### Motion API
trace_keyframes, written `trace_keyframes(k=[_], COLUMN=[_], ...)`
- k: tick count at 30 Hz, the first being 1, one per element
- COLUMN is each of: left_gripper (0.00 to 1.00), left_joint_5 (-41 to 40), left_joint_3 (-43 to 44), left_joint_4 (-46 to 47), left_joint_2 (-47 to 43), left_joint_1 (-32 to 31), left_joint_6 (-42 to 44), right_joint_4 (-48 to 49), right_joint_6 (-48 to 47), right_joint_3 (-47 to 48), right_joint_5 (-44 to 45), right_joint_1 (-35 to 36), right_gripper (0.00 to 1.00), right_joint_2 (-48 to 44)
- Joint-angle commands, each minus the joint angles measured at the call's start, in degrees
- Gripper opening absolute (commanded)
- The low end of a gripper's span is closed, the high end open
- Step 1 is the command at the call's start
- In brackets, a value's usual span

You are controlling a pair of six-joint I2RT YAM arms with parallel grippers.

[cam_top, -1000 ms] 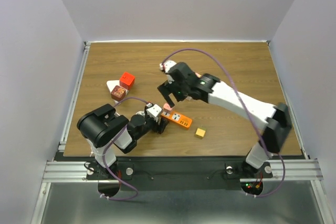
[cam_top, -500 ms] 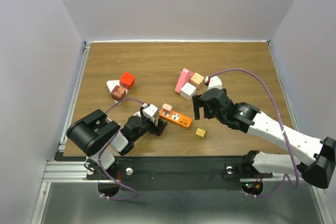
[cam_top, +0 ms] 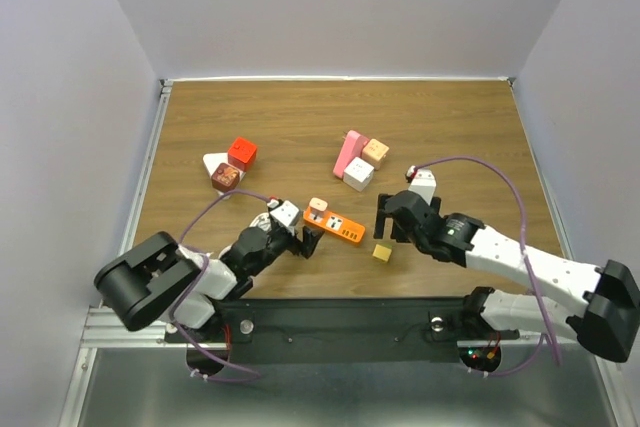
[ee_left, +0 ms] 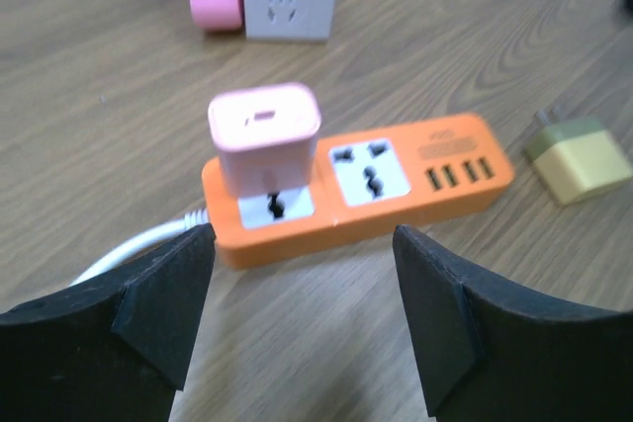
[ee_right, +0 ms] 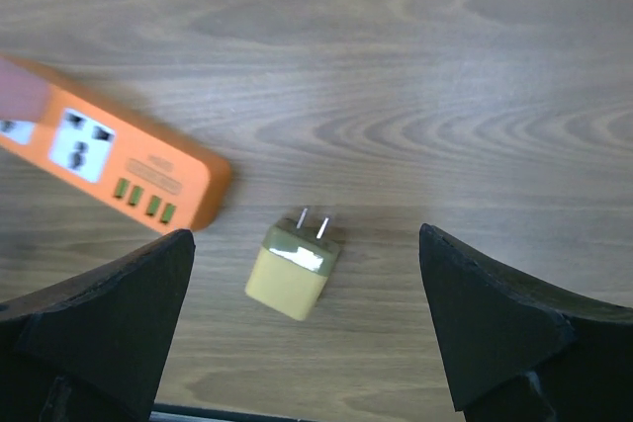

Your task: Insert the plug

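Note:
An orange power strip [cam_top: 340, 227] lies near the table's front middle; it also shows in the left wrist view [ee_left: 396, 190] and the right wrist view [ee_right: 114, 160]. A pink plug [ee_left: 265, 135] stands in its left socket, also seen from above [cam_top: 318, 206]. My left gripper [cam_top: 303, 239] is open and empty just in front of the strip's left end [ee_left: 302, 313]. A yellow plug [ee_right: 293, 266] lies on its side, prongs up the frame, right of the strip [cam_top: 381, 252]. My right gripper [cam_top: 386, 219] is open and empty above the yellow plug [ee_right: 302, 343].
A pink block [cam_top: 347, 154], a white adapter [cam_top: 358, 174] and a tan cube [cam_top: 376, 151] sit together behind the strip. A red cube [cam_top: 241, 153], a white wedge [cam_top: 213, 163] and a dark red piece [cam_top: 227, 178] lie at the left. The strip's white cord [ee_left: 129, 249] runs left.
My right arm has pulled back from the pink plug toward the front right, open and empty. The pink plug stays in the strip. My left gripper has risen a little.

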Motion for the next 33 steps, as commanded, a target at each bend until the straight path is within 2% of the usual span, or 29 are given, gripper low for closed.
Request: trace_keyframes(k=[1, 4, 10, 18, 27, 33], left_gripper=[0.83, 0.84, 0.84, 0.83, 0.83, 0.83], left_joint_5=[-5.10, -5.36, -5.80, -5.28, -4.92, -4.66], left_joint_3=[-0.34, 0.18, 0.27, 0.62, 0.71, 0.71], left_joint_4=[10.39, 6.08, 5.46, 5.64, 5.73, 5.46], left_joint_2=[-6.40, -10.10, -10.55, -9.23, -9.05, -9.49], left_joint_1=[-2.51, -2.60, -2.69, -2.69, -2.69, -2.69], left_joint_6=[0.57, -0.05, -0.13, -0.05, 0.04, 0.04], right_joint_4=[5.02, 7.05, 12.13, 18.13, 18.83, 17.60], right_joint_6=[5.79, 6.93, 11.68, 13.61, 14.49, 16.25], right_joint_3=[-2.44, -3.76, -8.77, -12.20, -9.74, -10.62], right_joint_5=[0.17, -0.62, -2.37, -4.49, -0.97, -0.80], right_joint_1=[0.24, 0.24, 0.24, 1.29, 7.62, 9.03], right_gripper=[1.00, 0.99, 0.94, 0.80, 0.77, 0.77], right_joint_2=[3.16, 4.48, 6.41, 9.04, 15.81, 16.96])
